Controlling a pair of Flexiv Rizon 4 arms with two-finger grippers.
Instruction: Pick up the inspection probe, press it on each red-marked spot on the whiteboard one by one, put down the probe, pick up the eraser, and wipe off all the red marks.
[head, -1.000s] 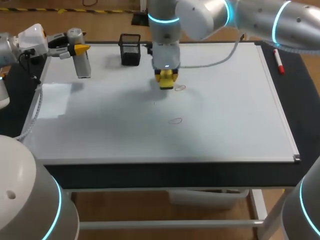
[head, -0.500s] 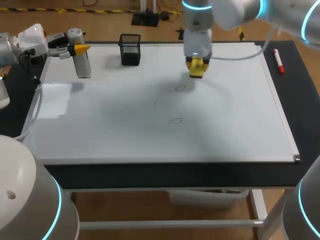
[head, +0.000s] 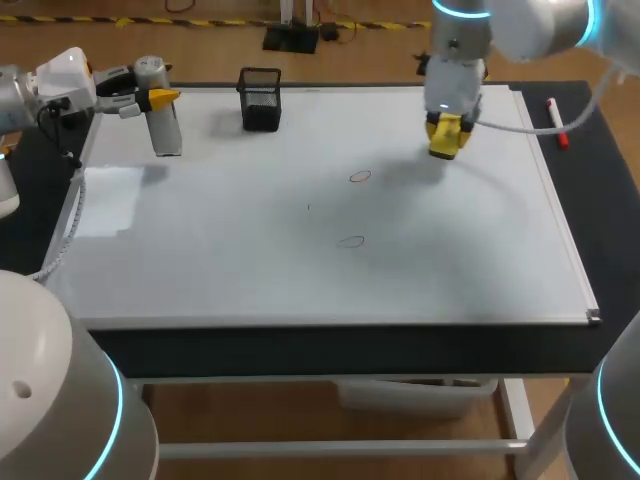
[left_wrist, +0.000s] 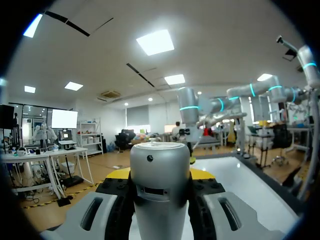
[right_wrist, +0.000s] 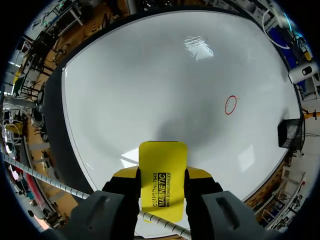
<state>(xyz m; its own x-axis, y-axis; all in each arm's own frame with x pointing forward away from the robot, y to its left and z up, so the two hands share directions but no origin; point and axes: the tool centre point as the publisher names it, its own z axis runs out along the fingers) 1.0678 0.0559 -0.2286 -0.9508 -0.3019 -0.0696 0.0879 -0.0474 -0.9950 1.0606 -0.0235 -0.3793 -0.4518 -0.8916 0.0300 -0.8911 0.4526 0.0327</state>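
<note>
The right gripper (head: 446, 142) is squeezing the yellow eraser (right_wrist: 162, 165) over the whiteboard's (head: 230, 270) far right part. The left gripper (head: 158, 98) is gripping the probe (head: 166, 132) at the far left corner. Two red marks (head: 360, 176) are sitting mid-board.

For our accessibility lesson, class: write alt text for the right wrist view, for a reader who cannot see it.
The right pincer grips a yellow eraser over a whiteboard. One small red circle is drawn on the board ahead of it, apart from the eraser.
</note>
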